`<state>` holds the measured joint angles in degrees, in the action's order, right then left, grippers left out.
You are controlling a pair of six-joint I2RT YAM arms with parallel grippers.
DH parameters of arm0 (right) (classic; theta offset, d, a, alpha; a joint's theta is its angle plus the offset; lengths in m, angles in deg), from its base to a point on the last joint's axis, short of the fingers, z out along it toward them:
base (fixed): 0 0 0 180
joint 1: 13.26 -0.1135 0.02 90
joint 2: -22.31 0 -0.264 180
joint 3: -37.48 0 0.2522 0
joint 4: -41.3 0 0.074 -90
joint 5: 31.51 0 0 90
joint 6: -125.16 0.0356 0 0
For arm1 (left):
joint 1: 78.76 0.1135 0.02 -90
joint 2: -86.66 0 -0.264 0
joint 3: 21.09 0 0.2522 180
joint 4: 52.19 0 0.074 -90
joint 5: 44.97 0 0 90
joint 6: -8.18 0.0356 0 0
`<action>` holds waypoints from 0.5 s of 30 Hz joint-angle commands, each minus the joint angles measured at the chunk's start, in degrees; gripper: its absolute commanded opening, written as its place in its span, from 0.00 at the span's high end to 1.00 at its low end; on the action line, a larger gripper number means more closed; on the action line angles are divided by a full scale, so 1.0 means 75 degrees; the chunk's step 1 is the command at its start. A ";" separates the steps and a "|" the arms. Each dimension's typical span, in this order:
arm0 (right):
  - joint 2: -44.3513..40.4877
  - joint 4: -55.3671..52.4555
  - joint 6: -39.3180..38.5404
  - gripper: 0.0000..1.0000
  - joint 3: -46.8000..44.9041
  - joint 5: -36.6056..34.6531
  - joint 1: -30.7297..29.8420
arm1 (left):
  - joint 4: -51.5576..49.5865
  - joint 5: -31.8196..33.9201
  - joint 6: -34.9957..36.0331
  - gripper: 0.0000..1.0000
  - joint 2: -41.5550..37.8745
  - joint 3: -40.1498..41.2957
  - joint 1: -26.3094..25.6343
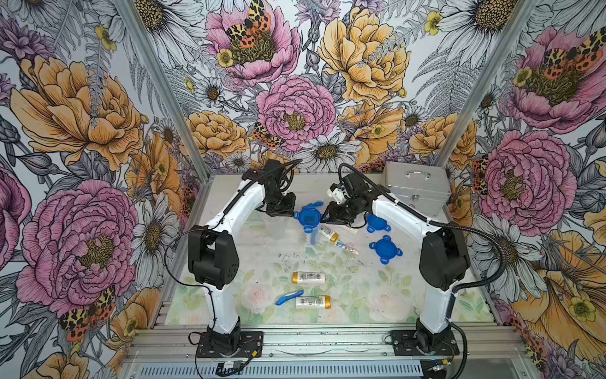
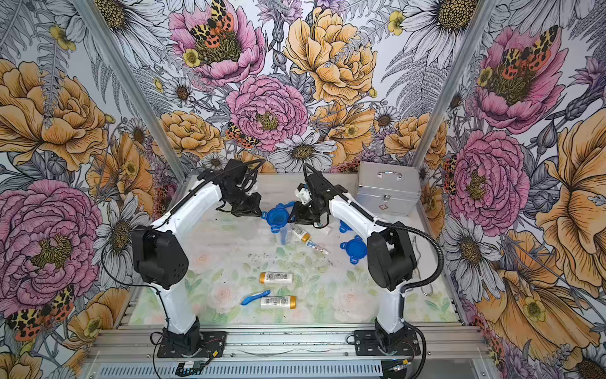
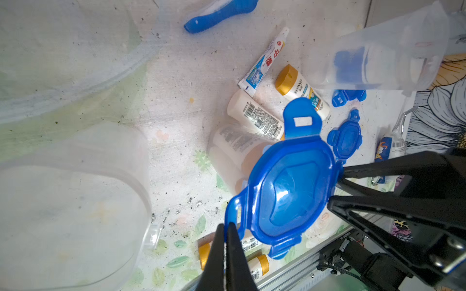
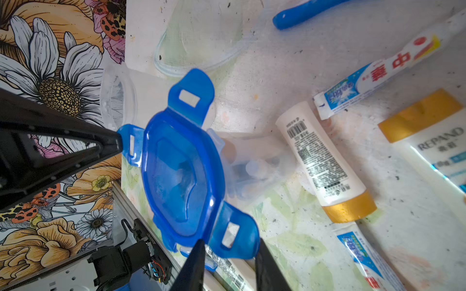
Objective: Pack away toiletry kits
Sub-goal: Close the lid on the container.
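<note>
Elbows-up, left arm [image 1: 213, 252] and right arm [image 1: 442, 259] reach in with wrists tipped down over the clear cup [image 3: 227, 156] back-centre on the table [image 1: 360, 295], so the left gripper [image 3: 226, 226] pinches one tab of the blue lid [image 3: 290, 191] sitting on it, probably steadying it, while the right gripper [image 4: 230, 245] straddles another tab, jaws apart.
</note>
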<state>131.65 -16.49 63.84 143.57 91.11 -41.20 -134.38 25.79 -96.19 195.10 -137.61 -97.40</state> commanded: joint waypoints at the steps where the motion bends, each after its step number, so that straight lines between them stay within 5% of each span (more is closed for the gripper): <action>1: -0.0132 0.0117 -0.0039 0.67 -0.0157 -0.0153 -0.0072 | -0.0098 0.0252 0.0197 1.00 0.0171 -0.0150 -0.0131; 15: -0.0328 0.0117 -0.0082 0.67 -0.0334 -0.0241 -0.0072 | -0.0141 0.0501 0.0201 1.00 0.0297 -0.0192 -0.0311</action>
<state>131.19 -16.51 63.82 141.39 90.43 -41.44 -134.71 27.49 -96.19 195.62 -138.16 -98.91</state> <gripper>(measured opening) 0.328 0.048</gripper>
